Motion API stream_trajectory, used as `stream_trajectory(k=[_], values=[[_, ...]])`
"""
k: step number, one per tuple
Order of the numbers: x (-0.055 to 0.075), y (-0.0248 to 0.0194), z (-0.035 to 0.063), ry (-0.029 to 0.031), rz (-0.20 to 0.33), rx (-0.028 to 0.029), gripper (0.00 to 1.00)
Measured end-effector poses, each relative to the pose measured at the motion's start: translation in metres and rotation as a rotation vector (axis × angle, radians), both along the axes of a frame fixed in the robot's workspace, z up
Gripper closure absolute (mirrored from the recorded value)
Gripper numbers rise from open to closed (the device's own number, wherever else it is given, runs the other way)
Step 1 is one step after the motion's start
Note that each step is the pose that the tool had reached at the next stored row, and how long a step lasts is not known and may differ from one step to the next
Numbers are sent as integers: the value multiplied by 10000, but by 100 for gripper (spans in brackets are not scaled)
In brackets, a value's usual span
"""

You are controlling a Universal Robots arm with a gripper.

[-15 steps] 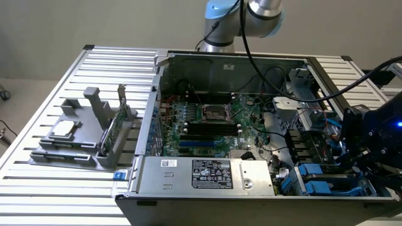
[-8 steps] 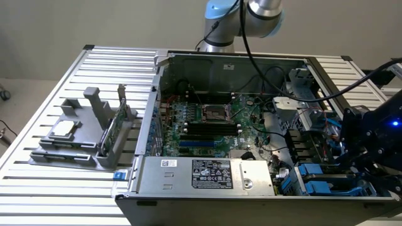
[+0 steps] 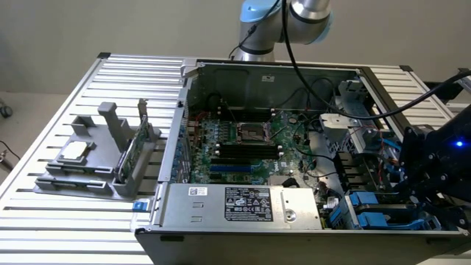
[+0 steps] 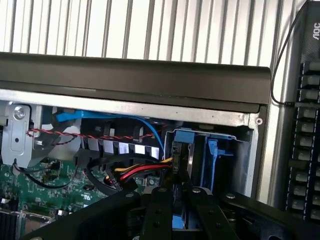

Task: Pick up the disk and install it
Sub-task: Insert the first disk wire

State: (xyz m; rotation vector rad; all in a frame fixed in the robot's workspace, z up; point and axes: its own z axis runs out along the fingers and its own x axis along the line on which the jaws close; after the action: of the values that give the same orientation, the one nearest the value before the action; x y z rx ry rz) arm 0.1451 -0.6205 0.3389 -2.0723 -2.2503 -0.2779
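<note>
Wrist view: the tool [image 4: 175, 210] hovers over the drive bays in a corner of an open computer case [image 4: 150, 75], its two black fingers [image 4: 156, 215] drawn narrow around a blue-edged piece, probably the disk [image 4: 179, 221], though little of it shows. It looks stiff, fairly heavy and fragile, so a hold on its plastic side rails seems best.

"AOC" is printed on the black keyboard [image 4: 305, 100].
</note>
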Motion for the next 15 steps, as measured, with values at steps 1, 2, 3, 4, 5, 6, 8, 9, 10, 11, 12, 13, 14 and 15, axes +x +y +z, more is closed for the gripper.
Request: stream_trajectory(k=[1,2,3,4,5,6,8,9,10,11,12,13,14,15], values=[[-3,0,0,0,-23,1,82],[-7,0,0,-1,-42,1,82],[-7,0,0,0,-56,1,82],[-10,0,-1,0,-78,1,82],[-12,1,-1,-1,-98,1,82],[-13,4,0,-1,-129,-1,82],[-16,8,0,-1,-222,0,82],[-17,11,0,-1,-265,0,82],[-18,15,0,-1,-304,-1,82],[-20,19,-1,0,-341,0,82],[-21,24,-3,0,-366,1,82],[-22,32,-5,0,-390,1,82],[-23,40,-6,0,-409,-1,82],[-23,47,-7,0,-421,0,82]])
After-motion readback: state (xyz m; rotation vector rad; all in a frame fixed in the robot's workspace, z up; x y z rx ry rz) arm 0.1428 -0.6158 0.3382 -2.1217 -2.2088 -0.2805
